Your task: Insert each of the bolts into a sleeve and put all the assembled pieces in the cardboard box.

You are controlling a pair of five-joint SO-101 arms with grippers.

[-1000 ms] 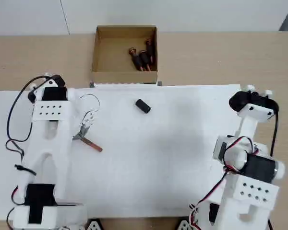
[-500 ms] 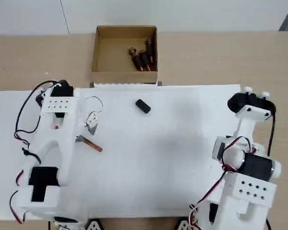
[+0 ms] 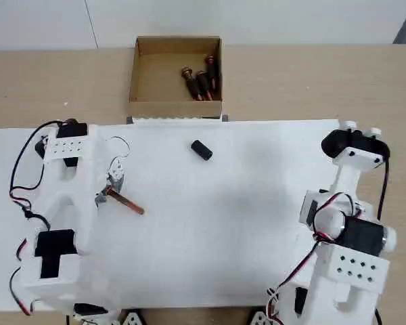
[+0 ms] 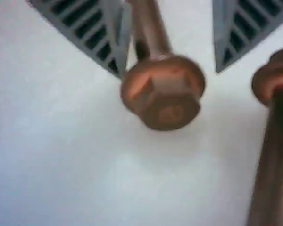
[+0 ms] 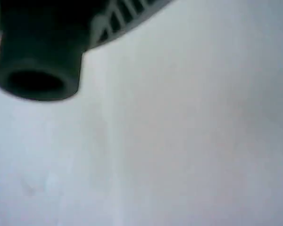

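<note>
Inside the cardboard box (image 3: 155, 74) lie a few assembled pieces (image 3: 199, 80), while out on the white-covered tabletop (image 3: 243, 223) a loose sleeve (image 3: 201, 150) waits, the left tool (image 4: 172, 47) stands released around a bolt (image 4: 162, 92), and the right tool (image 5: 80, 28) seems clenched on a second sleeve (image 5: 37, 61), so pairing and boxing remain

Broad room over white mat (image 3: 230, 223) between left arm (image 3: 68, 203) and right arm (image 3: 345, 223), sleeve (image 3: 201, 150) lying before cardboard box (image 3: 176, 108)
</note>
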